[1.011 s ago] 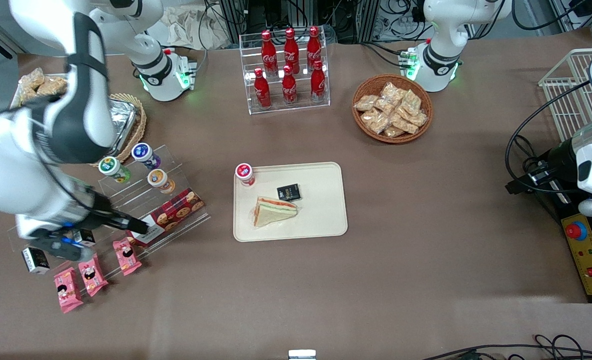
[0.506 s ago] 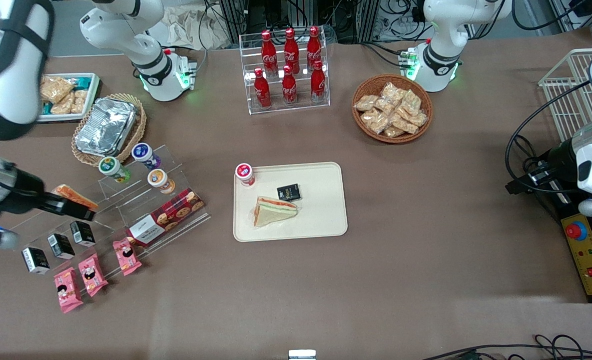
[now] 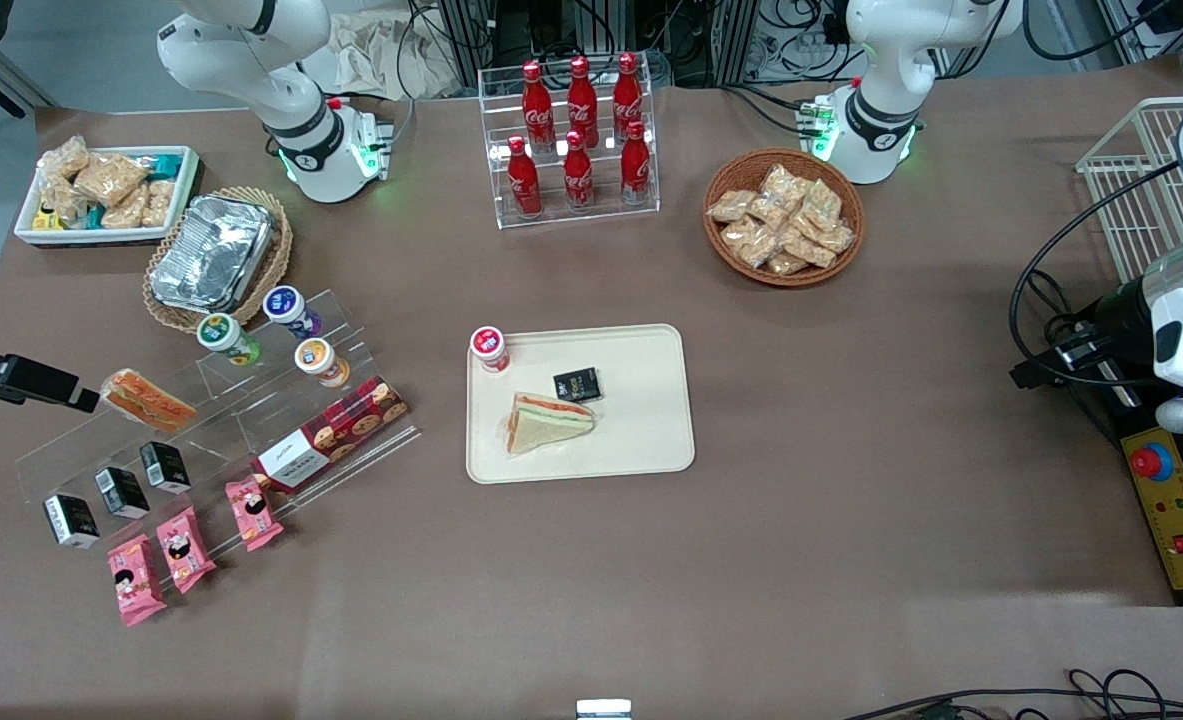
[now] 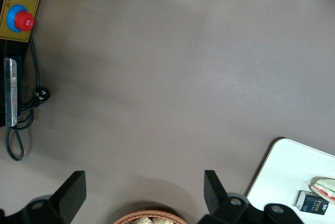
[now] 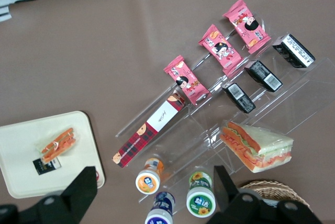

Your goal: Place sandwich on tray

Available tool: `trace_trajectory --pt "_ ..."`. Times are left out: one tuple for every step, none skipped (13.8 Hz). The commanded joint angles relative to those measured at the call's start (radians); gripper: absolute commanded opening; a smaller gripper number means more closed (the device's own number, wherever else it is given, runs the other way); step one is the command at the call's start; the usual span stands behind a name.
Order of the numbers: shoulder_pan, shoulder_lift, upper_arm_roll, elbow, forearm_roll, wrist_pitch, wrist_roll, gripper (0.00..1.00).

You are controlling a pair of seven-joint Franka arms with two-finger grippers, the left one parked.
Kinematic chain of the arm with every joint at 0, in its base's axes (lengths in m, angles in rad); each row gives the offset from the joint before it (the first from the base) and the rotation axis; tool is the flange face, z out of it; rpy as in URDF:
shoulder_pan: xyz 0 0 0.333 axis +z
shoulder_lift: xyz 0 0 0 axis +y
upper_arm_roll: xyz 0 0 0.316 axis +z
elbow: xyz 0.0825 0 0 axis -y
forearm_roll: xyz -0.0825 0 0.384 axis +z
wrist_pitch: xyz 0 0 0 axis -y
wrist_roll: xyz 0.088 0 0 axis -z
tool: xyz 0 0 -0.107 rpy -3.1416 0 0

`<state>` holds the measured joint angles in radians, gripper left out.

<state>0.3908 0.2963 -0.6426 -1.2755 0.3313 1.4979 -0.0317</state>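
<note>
The clear-wrapped triangular sandwich [image 3: 549, 422] [image 5: 58, 144] lies flat on the cream tray [image 3: 641, 420] [image 5: 21, 177] at the middle of the table, beside a small black packet [image 3: 578, 384]. A red-capped cup [image 3: 489, 348] stands on the tray's corner. My right gripper [image 5: 154, 195] hangs open and holds nothing, high above the capped cups on the acrylic shelf, well away from the tray toward the working arm's end of the table. In the front view only its dark fingers [image 3: 26, 380] show at the frame edge.
The stepped acrylic shelf [image 3: 231, 420] carries a wrapped triangular sandwich with orange filling, capped cups [image 3: 296, 330], a cookie box [image 3: 336, 430], black packets and pink packets. A foil container in a basket [image 3: 213, 252], a white snack bin [image 3: 106, 192], a cola rack [image 3: 576, 140] and a snack basket [image 3: 783, 215] stand farther back.
My right arm has pulled back from over the acrylic shelf toward its end of the table, uncovering the shelf, its sandwich and the white bin. The sandwich has stayed put on the tray.
</note>
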Motion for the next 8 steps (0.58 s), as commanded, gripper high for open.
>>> trace_trajectory --pt "-0.104 -0.045 0.173 0.015 -0.098 -0.024 -0.005 0.99" --pt "-0.146 -0.060 0.240 0.015 -0.136 -0.025 -0.002 0.99" --pt "-0.198 -0.069 0.306 0.015 -0.164 -0.025 -0.002 0.99" --pt "-0.264 -0.074 0.380 0.015 -0.179 -0.025 -0.002 0.99" --pt "-0.344 -0.075 0.461 0.015 -0.190 -0.025 -0.002 0.99" --pt "-0.425 -0.075 0.553 0.015 -0.202 -0.025 -0.002 0.99" --pt "-0.490 -0.075 0.624 0.015 -0.227 -0.025 -0.002 0.99" --pt "-0.504 -0.075 0.645 0.013 -0.251 -0.024 -0.004 0.99"
